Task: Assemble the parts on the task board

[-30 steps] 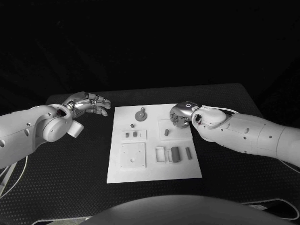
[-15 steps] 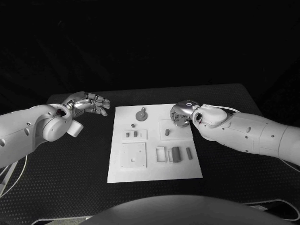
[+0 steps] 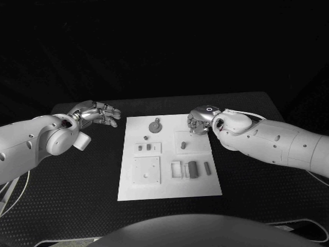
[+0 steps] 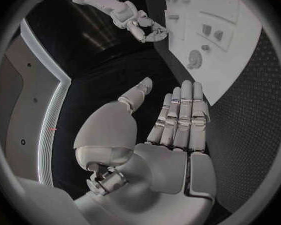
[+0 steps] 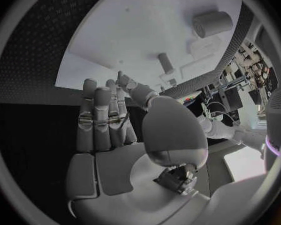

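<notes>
The white task board [image 3: 168,180] lies in the middle of the black table. On it are a round grey part with a tab [image 3: 156,126], two small parts in a square recess [image 3: 147,148], a short peg [image 3: 183,145] and a row of block parts [image 3: 190,169]. My right hand [image 3: 200,123] hovers over the board's far right corner, fingers curled and most likely holding something. In the right wrist view the right hand [image 5: 109,120] points at the board [image 5: 140,30] near the peg [image 5: 166,63]. My left hand [image 3: 97,113] hangs left of the board, fingers extended and empty; the left wrist view shows the left hand [image 4: 175,120].
A flat plate with holes [image 3: 146,171] sits on the board's near left. A cylinder part [image 5: 212,24] lies on the board nearer than the peg. Black table [image 3: 75,195] surrounds the board, with room on both sides.
My right hand has drawn back a little toward the board's far edge and its forearm has shifted. The left hand and the parts have not moved.
</notes>
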